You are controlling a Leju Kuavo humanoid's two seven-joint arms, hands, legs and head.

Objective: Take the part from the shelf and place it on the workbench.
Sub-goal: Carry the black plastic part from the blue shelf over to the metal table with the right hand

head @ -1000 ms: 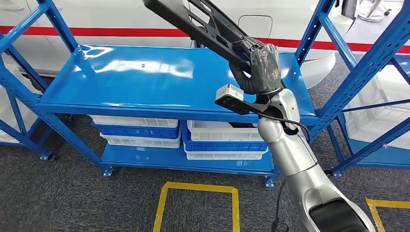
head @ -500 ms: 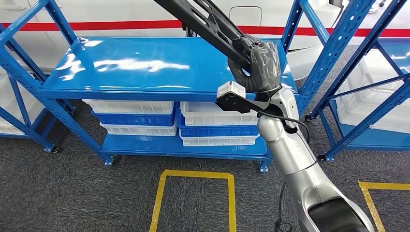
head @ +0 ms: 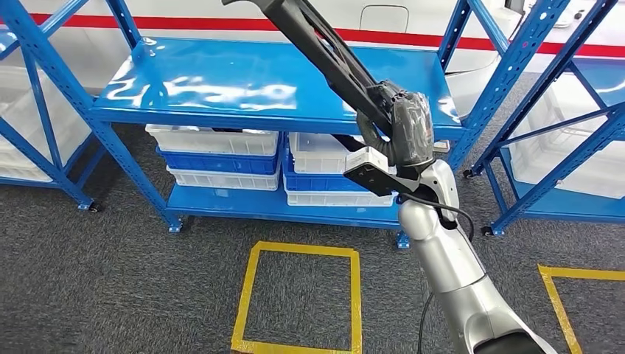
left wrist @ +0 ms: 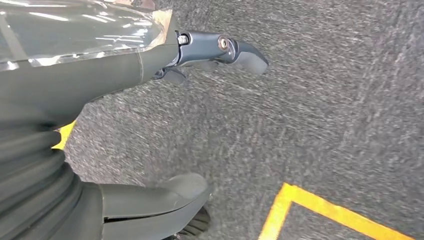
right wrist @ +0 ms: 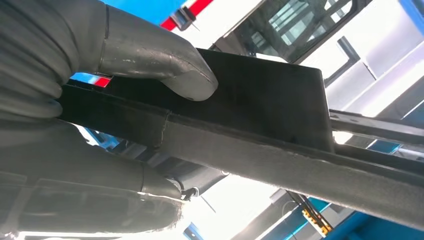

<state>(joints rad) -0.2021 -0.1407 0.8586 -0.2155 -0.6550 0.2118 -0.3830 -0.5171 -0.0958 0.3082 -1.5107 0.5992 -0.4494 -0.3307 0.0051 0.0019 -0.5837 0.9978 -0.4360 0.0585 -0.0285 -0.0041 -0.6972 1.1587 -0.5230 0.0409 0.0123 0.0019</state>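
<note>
Head view: one long black part [head: 324,55], clasped by right robot hand [head: 409,133]; left robot hand [left wrist: 150,125] released, fingers apart.

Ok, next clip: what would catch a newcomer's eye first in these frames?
First, the long black part, gripped by the right hand and slanting up across the middle of the head view above the blue shelf. In the right wrist view the thumb presses on the part's flat face. Below, white and blue bins sit stacked under the shelf top, and a yellow tape square marks the grey carpet.
</note>
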